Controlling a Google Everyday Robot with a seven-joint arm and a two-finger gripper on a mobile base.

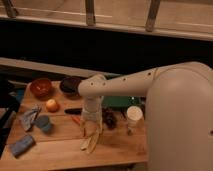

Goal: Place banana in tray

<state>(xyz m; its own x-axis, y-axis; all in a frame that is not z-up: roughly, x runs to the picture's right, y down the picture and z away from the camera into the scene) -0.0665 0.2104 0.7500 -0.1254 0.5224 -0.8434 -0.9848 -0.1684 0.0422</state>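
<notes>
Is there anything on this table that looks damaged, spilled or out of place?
Only the banana, near the front edge of the table, stands out: it looks split or doubled, not one whole fruit. The gripper hangs just above it. Nothing appears spilled or tipped over.

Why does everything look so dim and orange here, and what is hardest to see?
Camera view: low, warm light falls on the table and the pale arm, while the band behind them is almost black. The tray looks dull and dark and is partly hidden by the arm. The gripper hangs low over the banana's upper end. No strong glare shows.
</notes>
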